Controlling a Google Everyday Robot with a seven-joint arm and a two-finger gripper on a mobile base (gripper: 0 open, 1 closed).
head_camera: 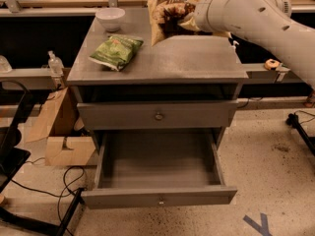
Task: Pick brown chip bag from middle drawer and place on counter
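Observation:
The brown chip bag point(165, 14) hangs tilted over the back edge of the counter point(192, 58), right of middle. My gripper point(189, 19) is at the bag's right side, opening, at the end of the white arm that comes in from the upper right. The arm hides part of the bag. The middle drawer point(157, 196) is pulled fully open below, and its inside is bare.
A green chip bag point(116, 50) lies on the counter's left part, with a white bowl point(110, 18) behind it. The drawer with the taller front point(157, 115) is shut. A cardboard box point(59, 132) and cables lie on the floor at the left.

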